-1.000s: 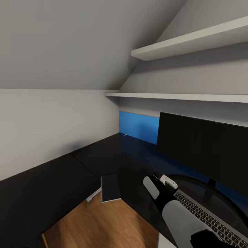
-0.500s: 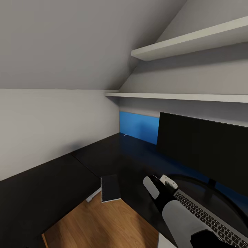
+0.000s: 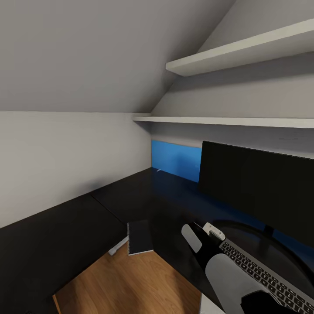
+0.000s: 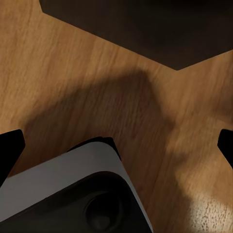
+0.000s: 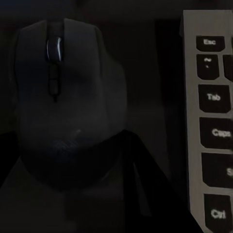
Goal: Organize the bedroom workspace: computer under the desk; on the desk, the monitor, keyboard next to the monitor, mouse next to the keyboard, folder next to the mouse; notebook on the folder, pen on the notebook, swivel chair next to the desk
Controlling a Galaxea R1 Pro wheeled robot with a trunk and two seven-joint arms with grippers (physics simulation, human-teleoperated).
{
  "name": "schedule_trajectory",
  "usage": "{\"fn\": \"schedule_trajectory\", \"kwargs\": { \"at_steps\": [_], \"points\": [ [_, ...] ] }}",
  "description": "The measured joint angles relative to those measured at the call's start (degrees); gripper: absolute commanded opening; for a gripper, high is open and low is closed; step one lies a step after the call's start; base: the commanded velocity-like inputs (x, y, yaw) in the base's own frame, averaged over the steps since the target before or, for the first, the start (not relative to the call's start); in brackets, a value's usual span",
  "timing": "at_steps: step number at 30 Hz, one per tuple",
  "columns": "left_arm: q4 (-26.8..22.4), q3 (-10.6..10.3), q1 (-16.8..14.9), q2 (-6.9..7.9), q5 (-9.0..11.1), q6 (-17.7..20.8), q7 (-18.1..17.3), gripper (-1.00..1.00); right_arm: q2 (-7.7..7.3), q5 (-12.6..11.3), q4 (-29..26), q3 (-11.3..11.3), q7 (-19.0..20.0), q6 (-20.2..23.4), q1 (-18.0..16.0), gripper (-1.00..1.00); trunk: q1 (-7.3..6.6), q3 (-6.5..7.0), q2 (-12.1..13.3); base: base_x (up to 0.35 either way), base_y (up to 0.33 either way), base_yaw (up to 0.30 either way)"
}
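Mouse: the mouse point(image 5: 63, 104) lies on the desk point(image 3: 65, 226) just beside the keyboard's point(image 5: 213, 116) Esc/Tab end, apart from it by a narrow dark gap; seen close in the right wrist view.
Keyboard: on the desk in front of the monitor point(image 3: 257, 187), running off toward the lower right of the head view.
Right gripper: the right gripper point(image 3: 201, 230) sits low over the spot where the mouse lies; I cannot tell whether its jaws are apart or on the mouse.
Step in hand: likely placing the mouse next to the keyboard, or just finishing that.
Doing it well: leave the mouse flat, close to the keyboard without touching it; if it is in the jaws, let go fully, then lift straight up so a finger does not drag it.
Notebook: the notebook point(image 3: 139, 237) rests at the desk's inner edge, part overhanging the floor point(image 3: 131, 283).
Left gripper: fingertips point(image 4: 9, 150) spread wide, nothing between them, above the floor.
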Motion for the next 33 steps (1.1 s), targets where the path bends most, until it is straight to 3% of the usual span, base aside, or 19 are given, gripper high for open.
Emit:
{"fn": "schedule_trajectory", "kwargs": {
  "at_steps": [9, 33],
  "points": [
    [-0.03, 0.00, 0.01, -0.01, -0.04, 0.01, 0.02, 1.00, 0.00, -0.02, 0.10, -0.03, -0.06, 0.04, 0.00, -1.00, 1.53, -1.25, -2.79, 0.000, 0.000, 0.000],
    [-0.03, 0.01, -0.01, 0.06, 0.08, 0.01, -0.10, 1.00, 0.00, -0.01, 0.11, -0.06, -0.46, -0.04, -0.01, -1.00, 1.98, -1.62, -3.61, 0.000, 0.000, 0.000]
  ]
}}
